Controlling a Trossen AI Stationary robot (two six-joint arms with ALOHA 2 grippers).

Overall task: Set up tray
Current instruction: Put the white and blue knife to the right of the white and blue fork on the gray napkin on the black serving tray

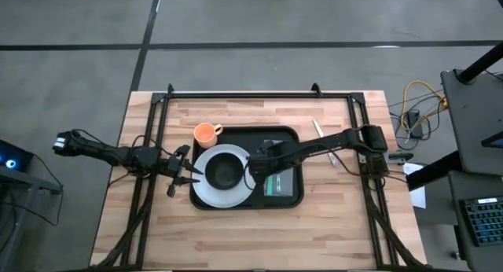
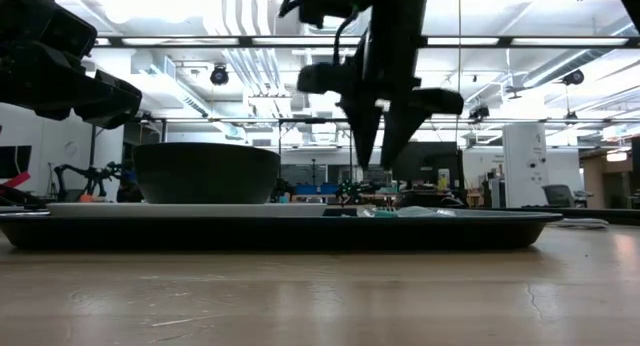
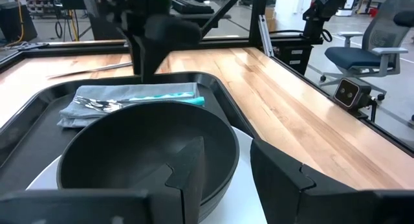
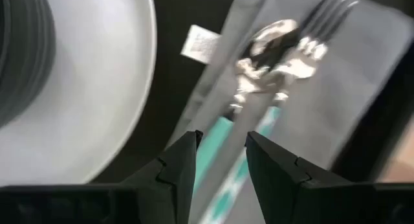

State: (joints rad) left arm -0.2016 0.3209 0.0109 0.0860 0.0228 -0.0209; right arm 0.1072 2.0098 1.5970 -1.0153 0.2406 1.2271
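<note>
Grey concrete floor surrounds a wooden desk (image 1: 259,233) in the overhead view, with a black frame rail across its upper edge. Centre frame on the desk lies the tray (image 1: 287,134), a large flat black rectangle with rounded corners. On the tray's left half sits a white plate (image 1: 206,187) carrying a black bowl (image 1: 223,172). On its right half lies a grey napkin (image 1: 284,182) with a fork (image 4: 326,17), a spoon (image 4: 275,39) and teal handles on top. An orange cup (image 1: 206,134) stands at the tray's upper left corner, its exact footing there hard to tell.

From the right of the frame, the right gripper (image 1: 258,168) reaches over the tray's middle, between the bowl and the napkin. In its wrist view its jaws stand narrowly apart above the teal handles, gripping nothing; in the table-level view their tips hang clear above the tray.

From the left, the left gripper (image 1: 182,170) sits at the plate's left edge, jaws parted and empty, pointing at the bowl.

A thin silvery utensil (image 1: 324,140) lies on the bare wood to the tray's right.
</note>
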